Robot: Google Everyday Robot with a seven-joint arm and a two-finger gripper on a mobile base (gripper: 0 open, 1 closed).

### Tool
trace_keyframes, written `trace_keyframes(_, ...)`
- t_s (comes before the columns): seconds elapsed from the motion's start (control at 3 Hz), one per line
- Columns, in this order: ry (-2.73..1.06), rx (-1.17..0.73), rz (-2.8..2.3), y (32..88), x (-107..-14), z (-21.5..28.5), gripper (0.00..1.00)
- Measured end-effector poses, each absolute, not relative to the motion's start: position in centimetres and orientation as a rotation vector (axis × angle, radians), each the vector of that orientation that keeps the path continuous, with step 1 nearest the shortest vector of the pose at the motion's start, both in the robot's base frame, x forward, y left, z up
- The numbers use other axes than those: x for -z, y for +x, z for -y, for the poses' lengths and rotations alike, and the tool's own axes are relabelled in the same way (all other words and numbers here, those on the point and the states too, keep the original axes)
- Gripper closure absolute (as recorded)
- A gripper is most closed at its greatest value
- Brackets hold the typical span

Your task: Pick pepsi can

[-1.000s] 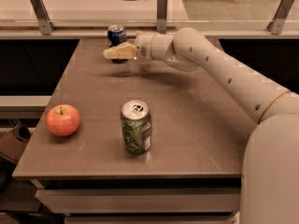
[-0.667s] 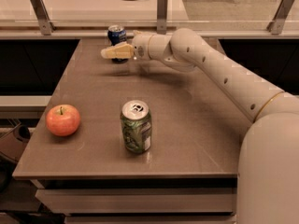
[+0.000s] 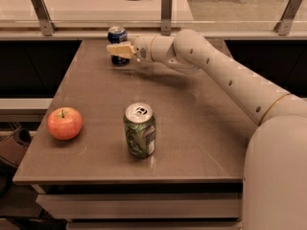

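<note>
The pepsi can is dark blue with a silver top and stands upright at the far edge of the brown table. My gripper is at the end of the white arm reaching in from the right. It sits directly in front of the can's lower half and covers it. Whether the gripper touches the can does not show.
A green patterned can with a silver top stands in the middle front of the table. A red apple lies at the front left. A glass rail with metal posts runs behind the far edge.
The gripper has moved a little to the left, closer in front of the pepsi can. The pepsi can has moved slightly to the left; the green can and apple have not moved.
</note>
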State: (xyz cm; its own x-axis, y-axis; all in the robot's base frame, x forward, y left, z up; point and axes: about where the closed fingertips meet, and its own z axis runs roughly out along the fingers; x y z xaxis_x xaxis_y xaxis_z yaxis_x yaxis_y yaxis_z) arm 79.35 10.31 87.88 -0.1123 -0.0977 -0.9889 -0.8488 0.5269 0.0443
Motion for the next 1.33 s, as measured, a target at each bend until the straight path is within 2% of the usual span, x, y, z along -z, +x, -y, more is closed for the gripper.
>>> trace_keyframes(0.67, -0.840, -0.791, -1.569, 79.22, -87.79, -10.91, 0.88)
trace_keyframes(1.0, -0.843, -0.794, -1.568, 79.16, -87.75, -11.19, 1.00)
trace_keyframes(1.33, -0.843, -0.794, -1.568, 79.16, -87.76, -11.18, 1.00)
